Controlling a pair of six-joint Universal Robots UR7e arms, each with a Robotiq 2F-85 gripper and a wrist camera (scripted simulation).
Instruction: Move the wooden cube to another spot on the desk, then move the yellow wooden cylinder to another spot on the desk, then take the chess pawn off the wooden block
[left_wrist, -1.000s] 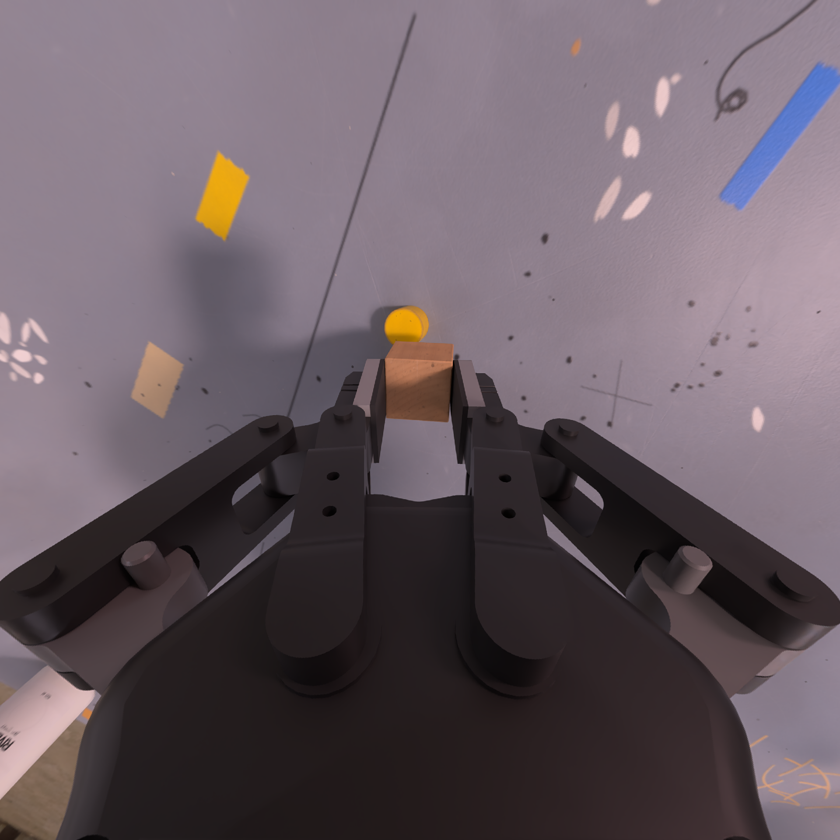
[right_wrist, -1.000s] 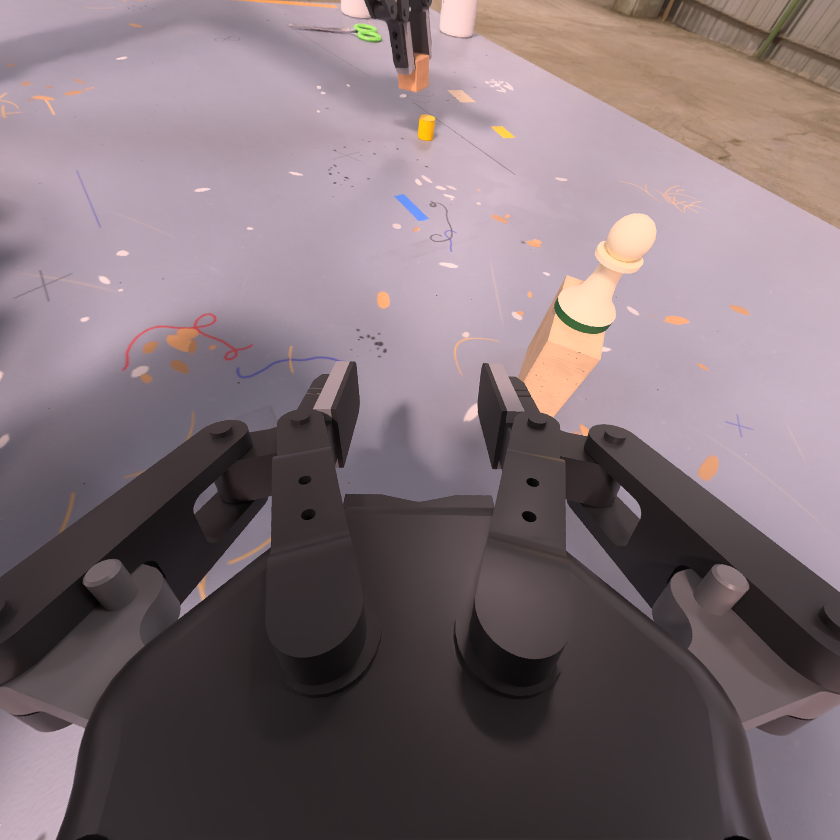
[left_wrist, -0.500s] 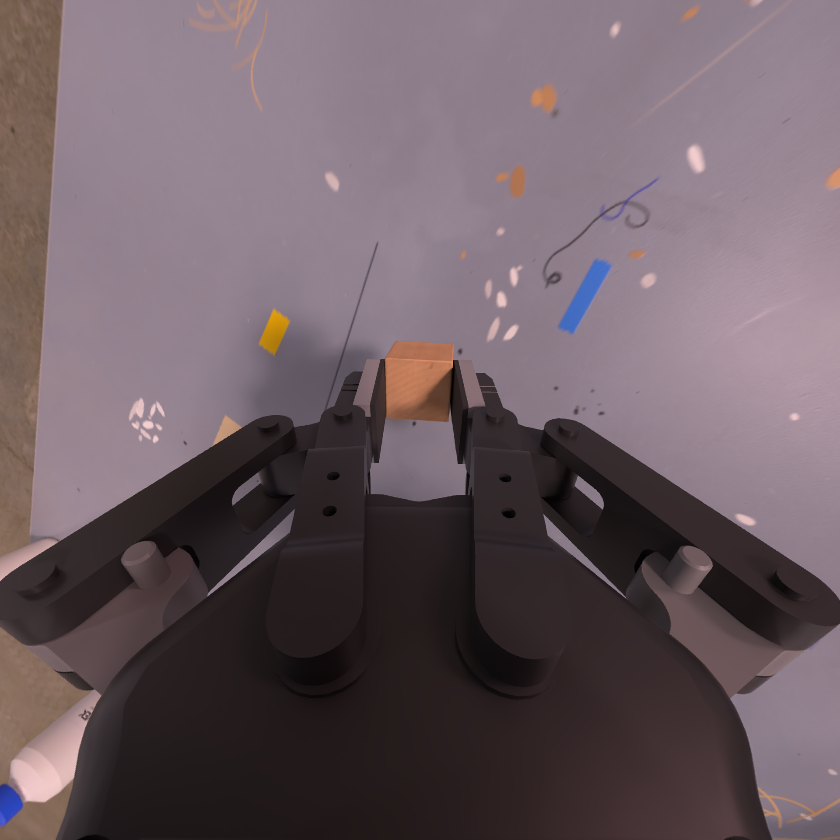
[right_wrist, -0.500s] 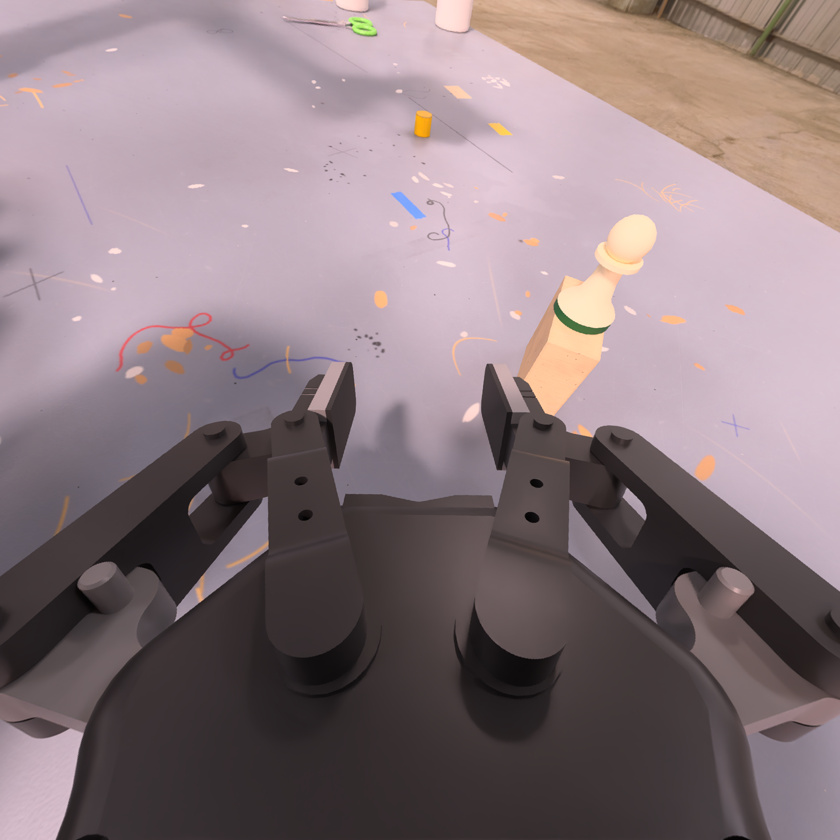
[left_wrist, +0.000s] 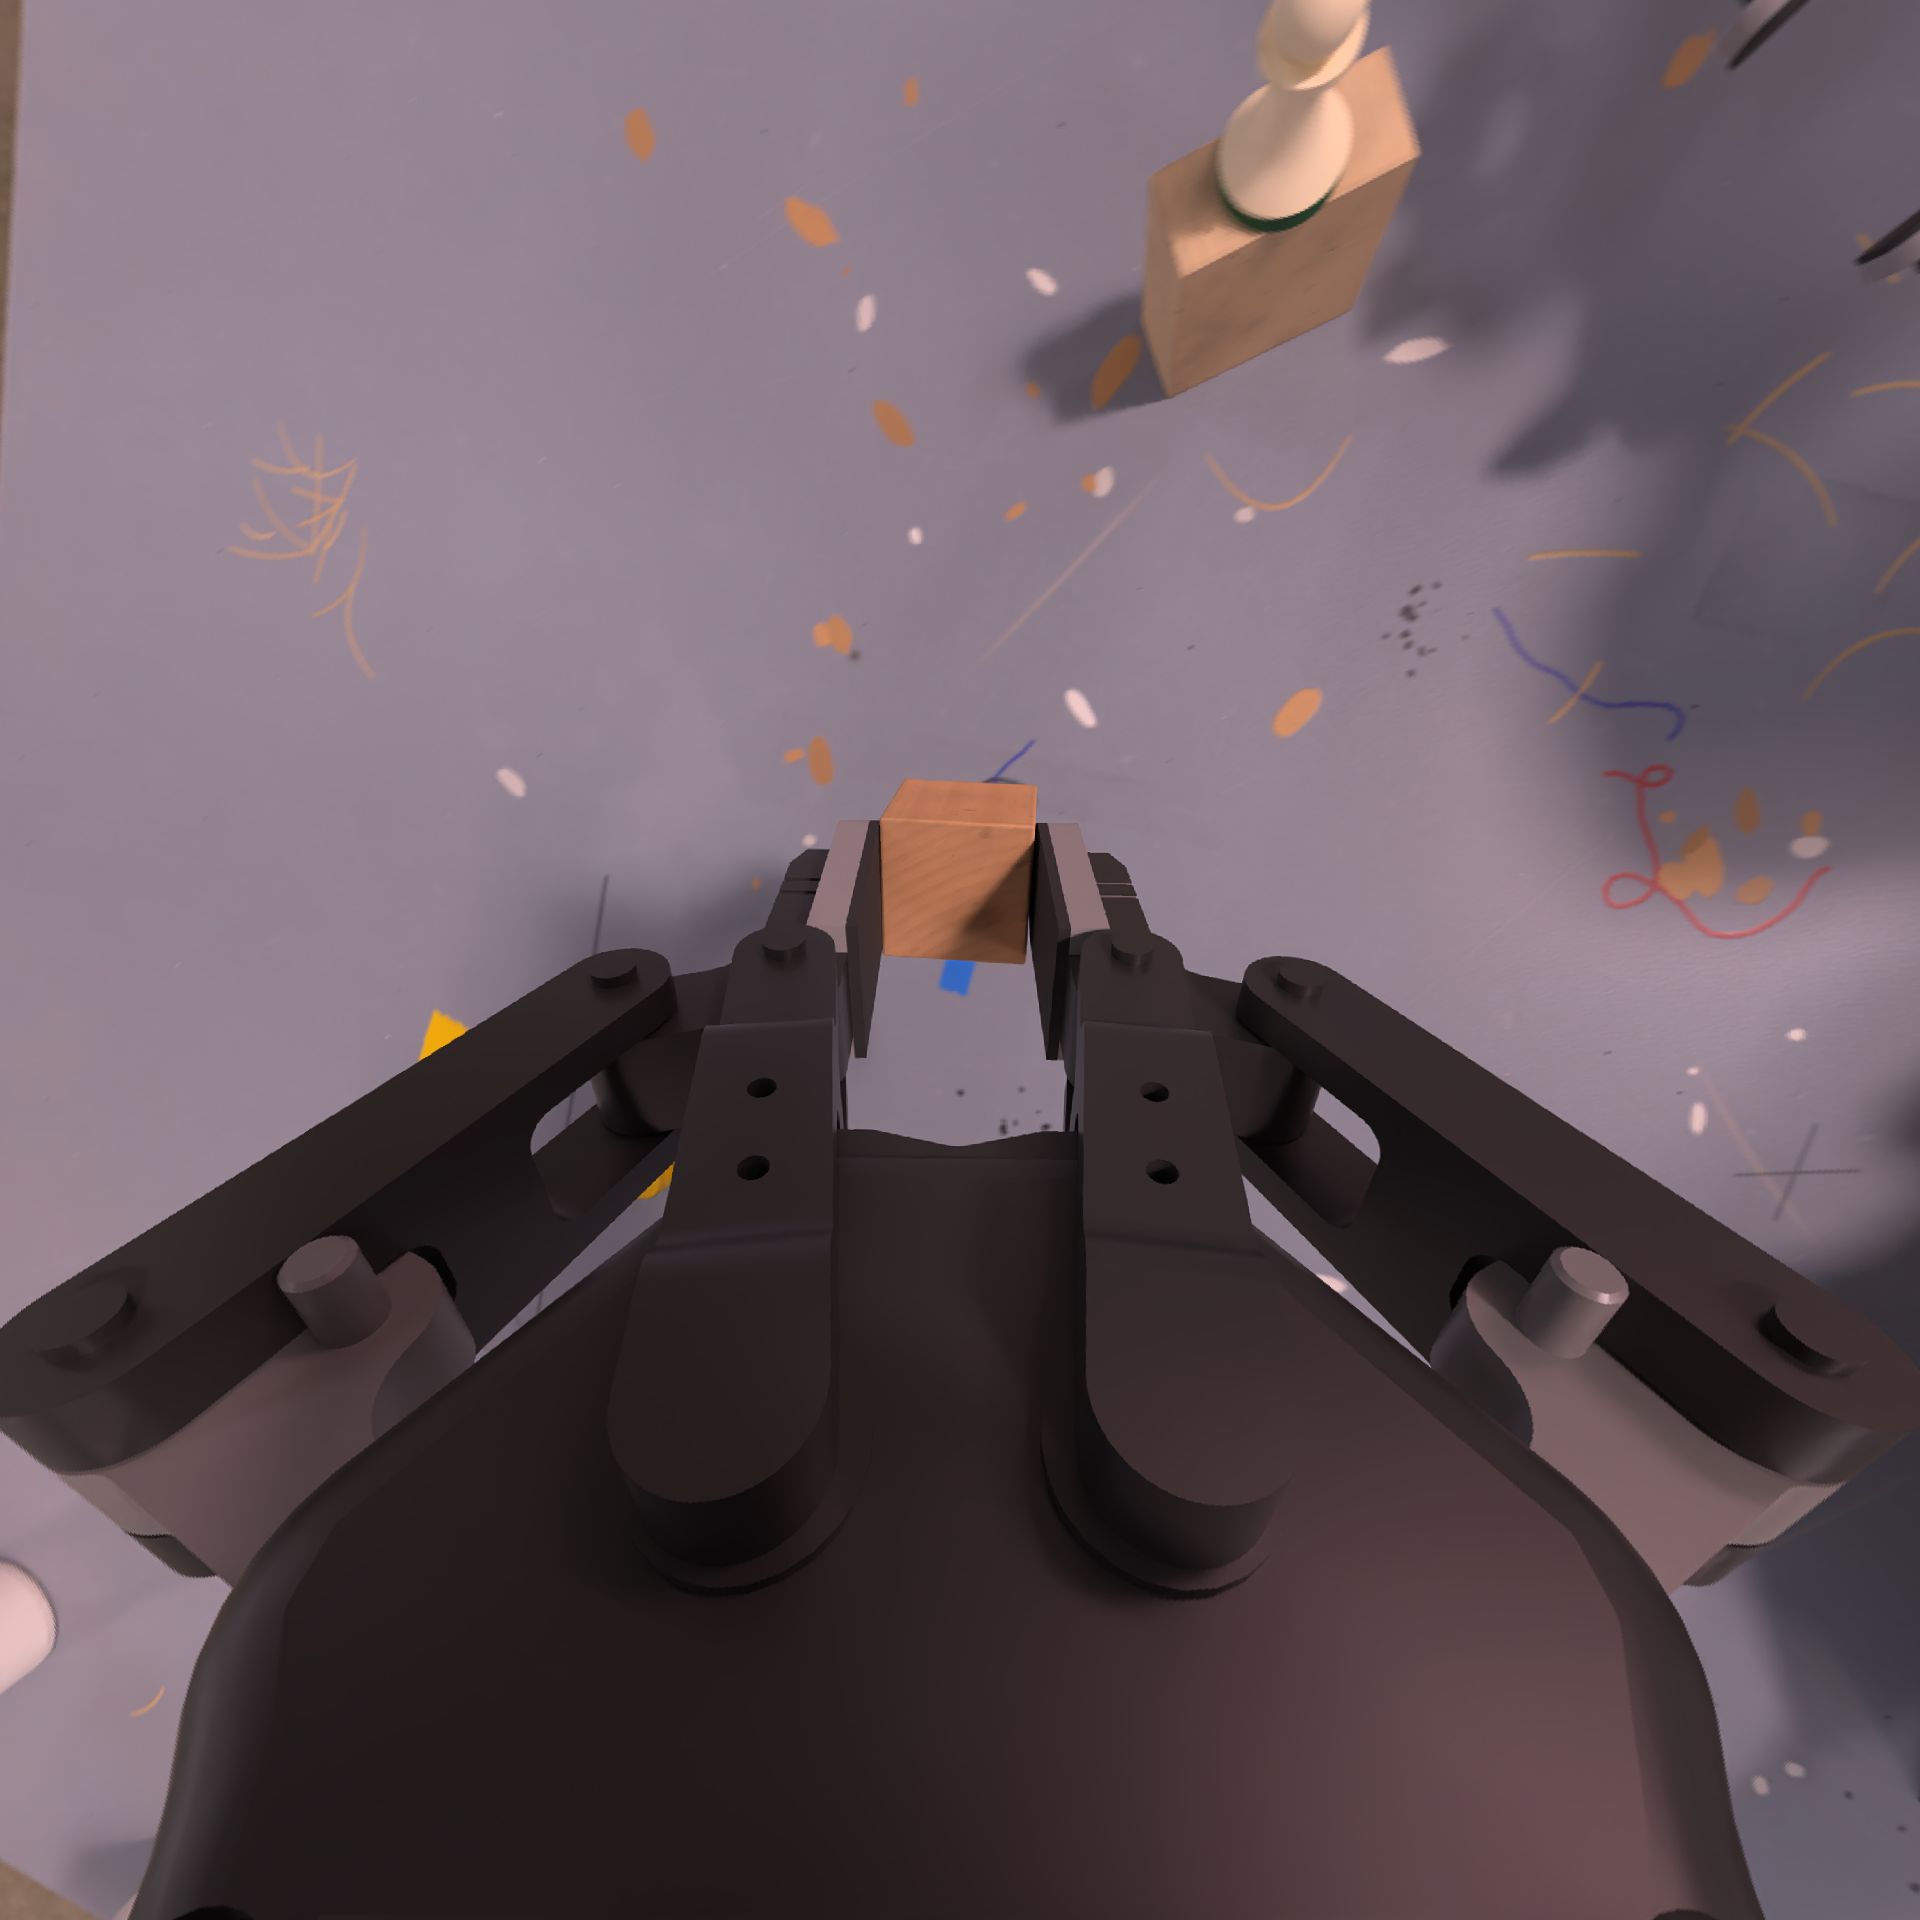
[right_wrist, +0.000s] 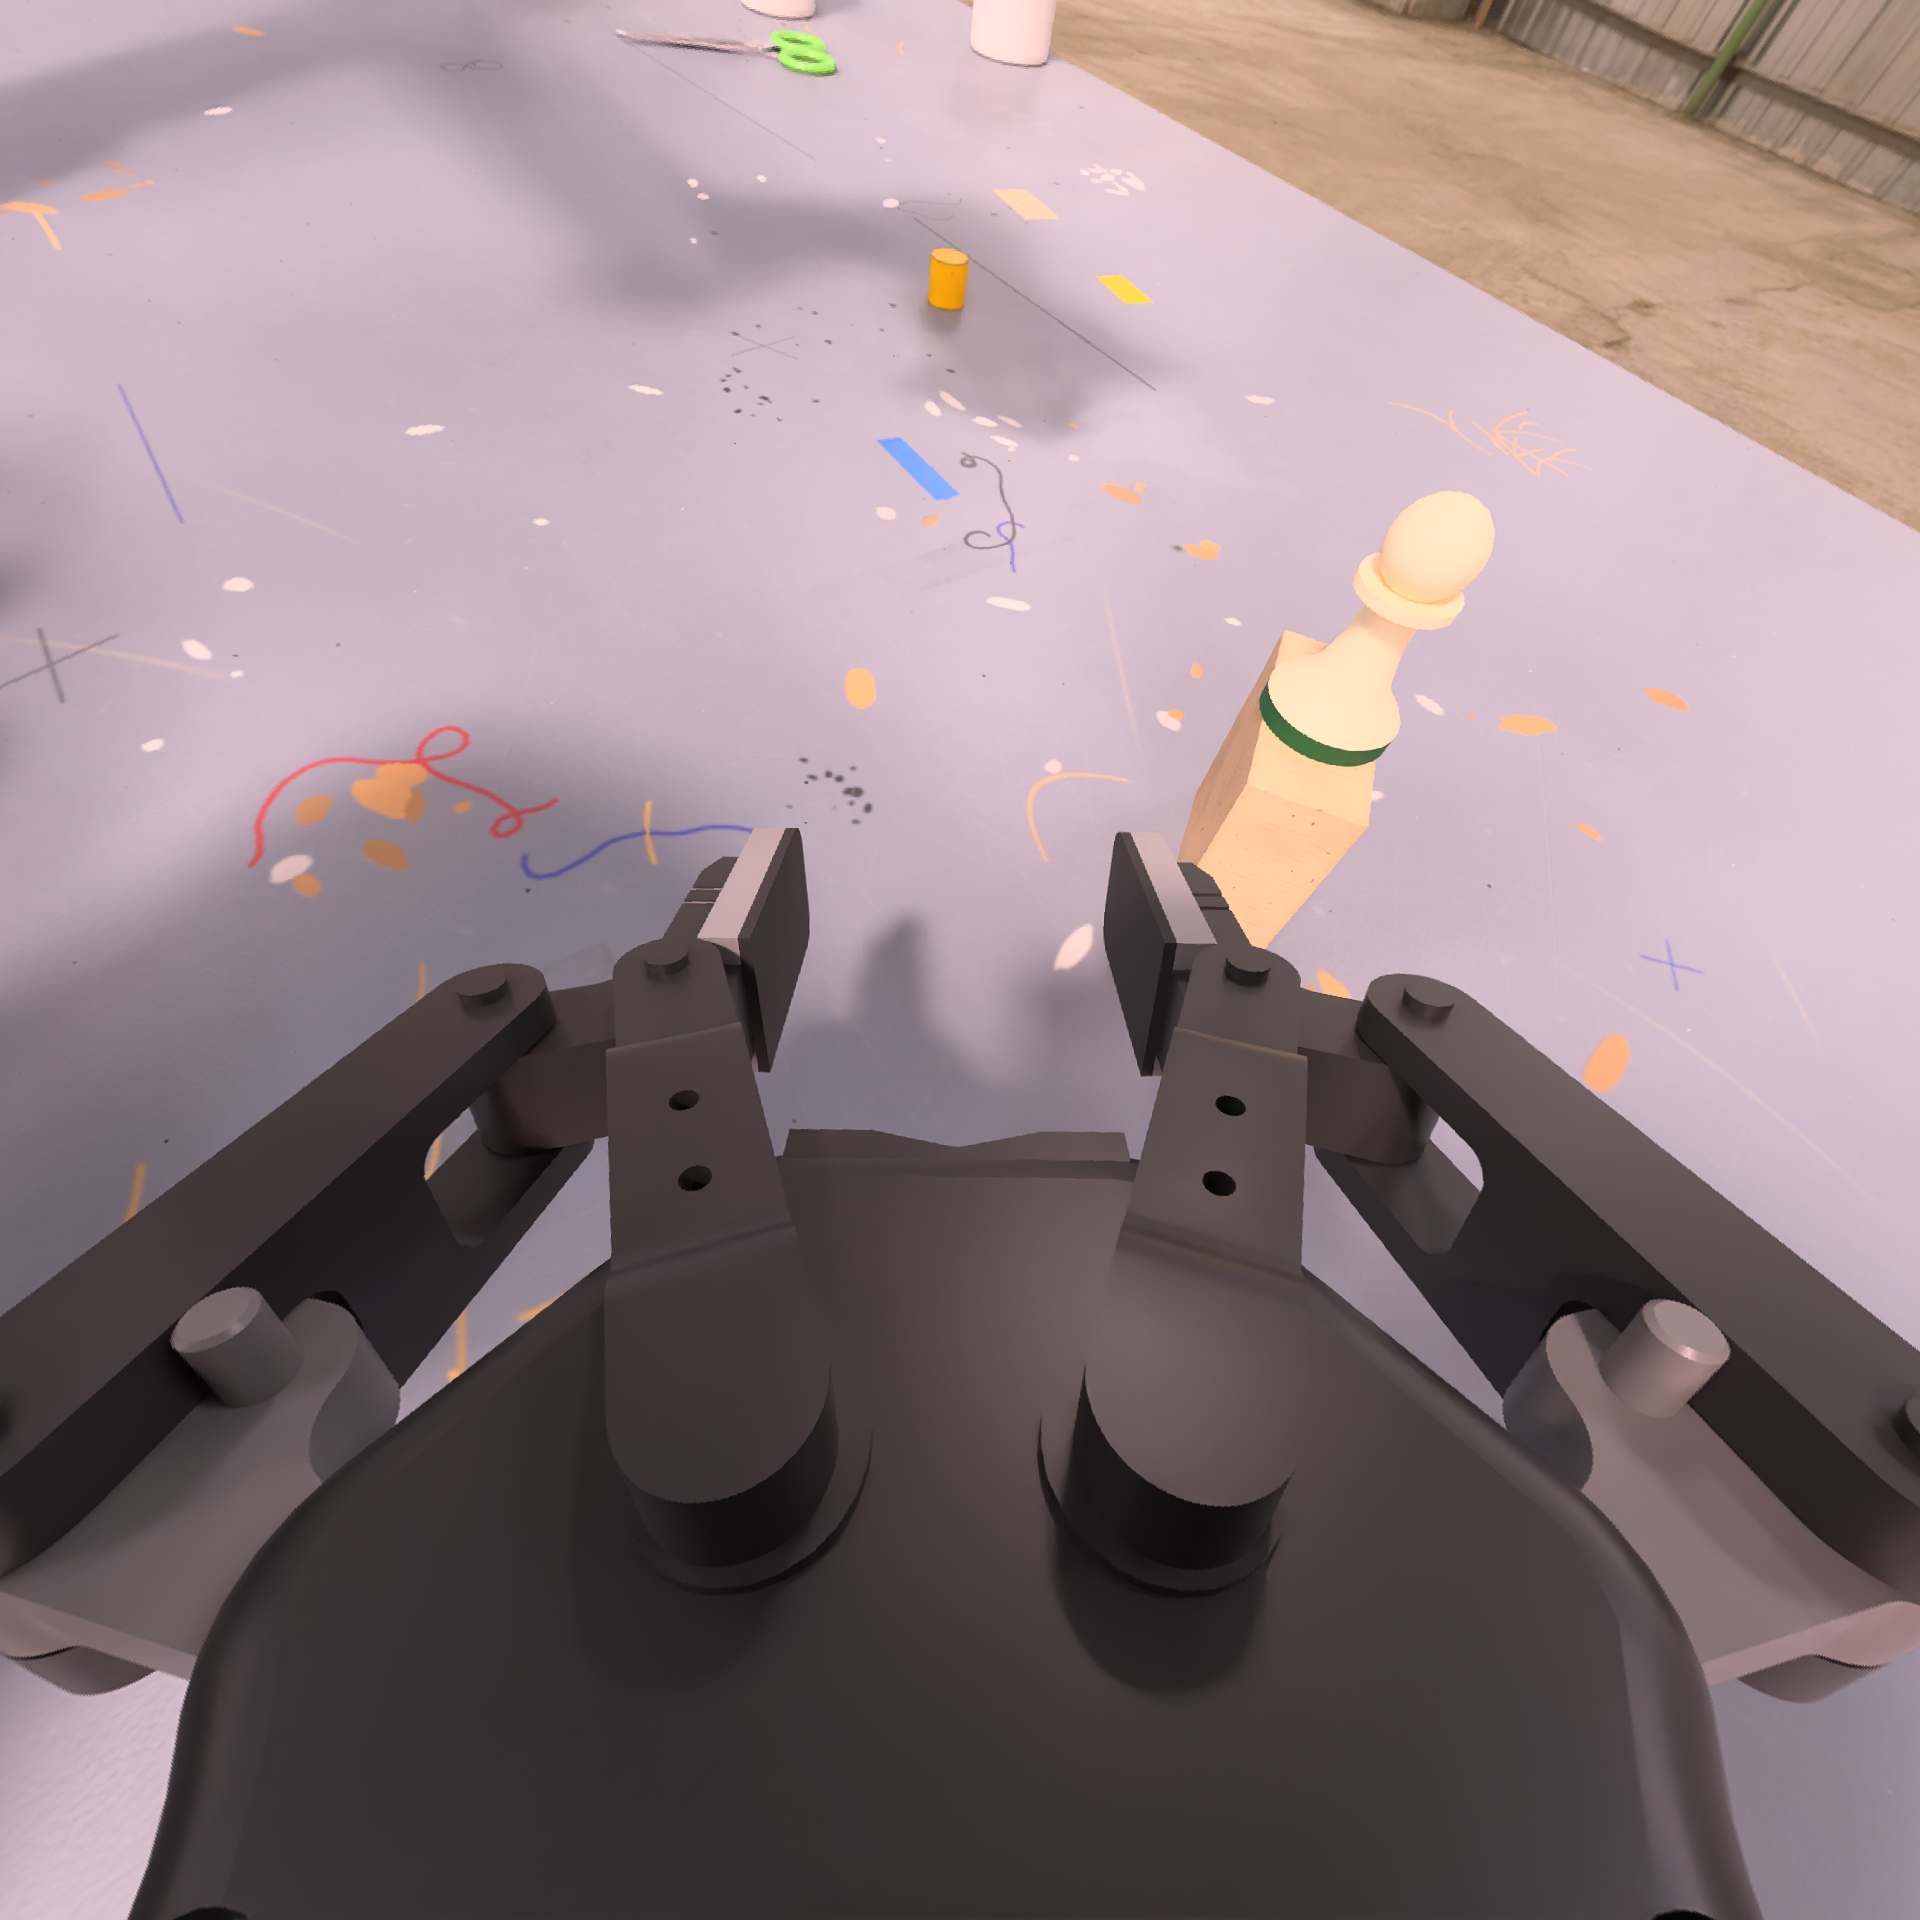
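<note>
The left end effector (left_wrist: 957, 914) holds the wooden cube (left_wrist: 957, 871) up over the tabletop (left_wrist: 520, 416). The right end effector (right_wrist: 956, 925) is wide with nothing in it. The chess pawn (right_wrist: 1371, 649) stands on the wooden block (right_wrist: 1262, 842) at its 1 o'clock, and the yellow wooden cylinder (right_wrist: 948, 278) is far off at 12.

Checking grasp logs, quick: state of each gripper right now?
Left gripper: shut on the wooden cube, held above the desk.
Right gripper: open, empty, beside the wooden block with the chess pawn.
</note>
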